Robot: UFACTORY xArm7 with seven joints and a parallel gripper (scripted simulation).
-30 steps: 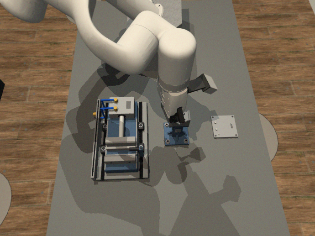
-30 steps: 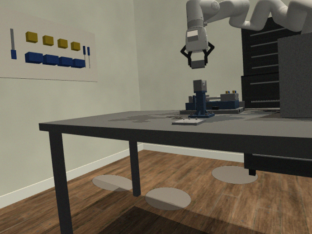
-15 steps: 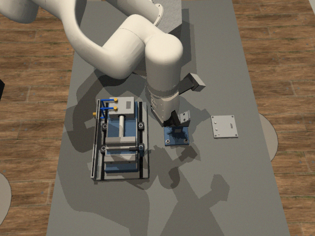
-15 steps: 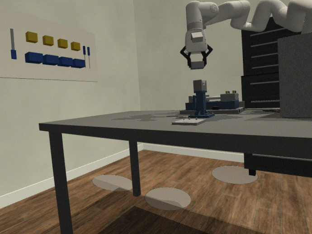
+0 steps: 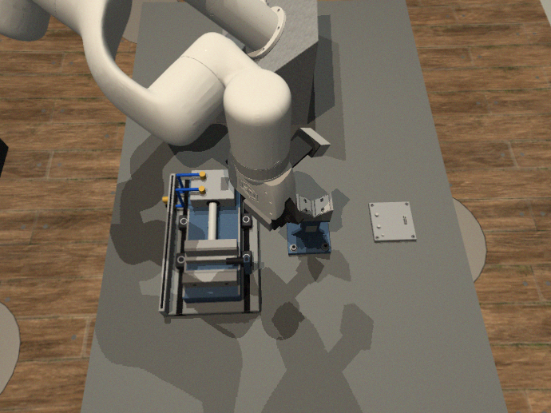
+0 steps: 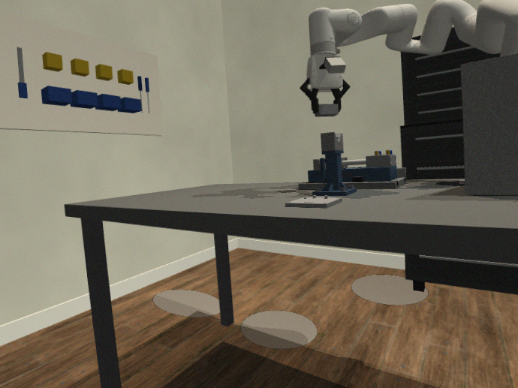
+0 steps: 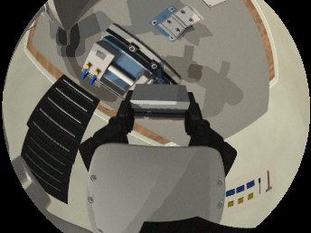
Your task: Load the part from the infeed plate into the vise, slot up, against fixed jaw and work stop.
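Observation:
My gripper (image 6: 326, 108) is shut on the grey part (image 6: 326, 110) and holds it high in the air, above and just to the vise side of the V-block (image 6: 332, 142). In the wrist view the part (image 7: 159, 100) lies crosswise between the two dark fingers. In the top view the arm hides the part; only the fingers (image 5: 280, 220) show, between the V-block (image 5: 314, 205) and the vise (image 5: 211, 248). The vise stands open, with the fixed jaw (image 5: 211, 277) at the near end and the work stop (image 5: 234, 260) pointing in from the right. The infeed plate (image 5: 391, 220) is bare.
A tall grey box (image 5: 289, 27) stands at the back of the table under the arm. A black drawer cabinet (image 6: 432, 103) is behind the table. The air cylinder (image 5: 212, 192) with blue hoses sits at the vise's far end.

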